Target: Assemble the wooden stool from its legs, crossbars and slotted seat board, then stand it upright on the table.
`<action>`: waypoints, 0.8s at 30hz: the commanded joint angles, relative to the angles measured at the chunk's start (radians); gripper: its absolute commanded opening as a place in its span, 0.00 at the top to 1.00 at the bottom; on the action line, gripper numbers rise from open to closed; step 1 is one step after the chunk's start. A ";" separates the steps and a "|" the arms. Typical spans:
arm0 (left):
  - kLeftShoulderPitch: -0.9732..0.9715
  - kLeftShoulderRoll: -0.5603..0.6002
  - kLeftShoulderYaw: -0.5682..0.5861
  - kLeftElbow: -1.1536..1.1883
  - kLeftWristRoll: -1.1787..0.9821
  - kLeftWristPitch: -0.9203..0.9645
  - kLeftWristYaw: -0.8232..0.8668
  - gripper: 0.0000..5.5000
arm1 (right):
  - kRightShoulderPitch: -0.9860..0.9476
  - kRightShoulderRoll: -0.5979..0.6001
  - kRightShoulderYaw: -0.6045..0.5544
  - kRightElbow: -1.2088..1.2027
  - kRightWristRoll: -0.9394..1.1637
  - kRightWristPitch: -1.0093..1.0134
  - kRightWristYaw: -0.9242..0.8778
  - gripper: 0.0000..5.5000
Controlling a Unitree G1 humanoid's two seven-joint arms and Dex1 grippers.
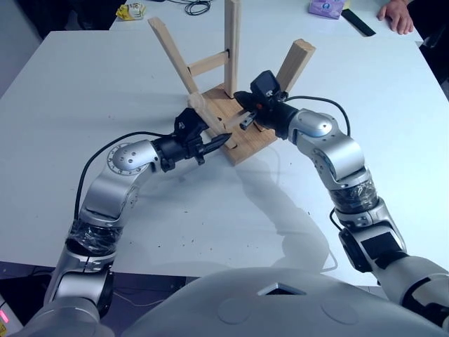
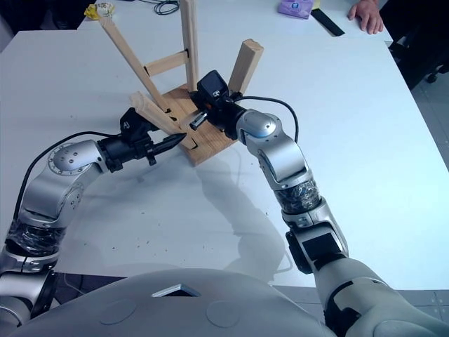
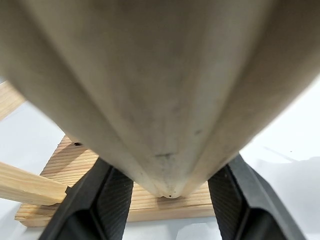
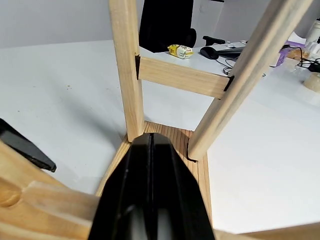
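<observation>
The slotted seat board (image 1: 251,145) lies flat on the table with the stool upside down. Two legs (image 1: 232,42) rise from it, joined by a crossbar (image 1: 209,64). A third, shorter-looking leg (image 1: 296,63) leans at the near right corner. My left gripper (image 1: 214,144) is shut on a fourth wooden leg (image 1: 202,112), which slants down onto the board's near left corner. In the left wrist view that leg (image 3: 160,100) sits between the black fingers (image 3: 100,205). My right gripper (image 1: 243,116) hovers over the board beside that leg, its fingers (image 4: 150,165) pressed together with nothing between them.
At the table's far edge lie a purple packet (image 1: 326,8), a black flat object (image 1: 359,22) and a person's hand (image 1: 397,15). A yellow item (image 1: 131,10) sits at the far left. The white table (image 1: 84,98) stretches wide on both sides of the stool.
</observation>
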 commanded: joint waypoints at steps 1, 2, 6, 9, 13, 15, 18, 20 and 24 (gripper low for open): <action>0.024 0.007 -0.046 0.084 0.069 0.052 0.016 0.63 | 0.036 0.073 -0.061 -0.090 0.103 0.024 0.022 1.00; 0.026 0.008 -0.045 0.084 0.067 0.050 0.015 0.63 | 0.034 0.095 -0.095 -0.138 0.155 0.036 0.029 1.00; 0.030 0.014 -0.038 0.097 0.063 0.037 0.012 0.63 | 0.138 -0.013 -0.163 -0.366 0.374 0.148 0.178 1.00; 0.028 0.014 -0.033 0.110 0.065 0.028 0.017 0.63 | 0.268 -0.211 -0.136 -0.408 0.352 0.160 0.289 1.00; 0.016 0.012 -0.032 0.132 0.070 0.016 0.017 0.63 | 0.338 -0.336 -0.087 -0.302 0.219 0.082 0.309 1.00; 0.014 0.014 -0.032 0.138 0.071 0.013 0.015 0.63 | 0.306 -0.296 -0.072 -0.228 0.169 0.060 0.254 1.00; 0.007 0.018 -0.043 0.147 0.072 0.015 0.002 0.63 | 0.246 -0.189 -0.032 -0.126 0.093 0.021 0.158 1.00; -0.001 0.024 -0.056 0.156 0.072 0.022 -0.014 0.63 | 0.214 -0.115 -0.018 -0.078 0.063 0.012 0.096 1.00; -0.016 0.041 -0.089 0.171 0.078 0.036 -0.047 0.63 | 0.183 -0.021 -0.007 -0.008 0.012 -0.012 0.013 1.00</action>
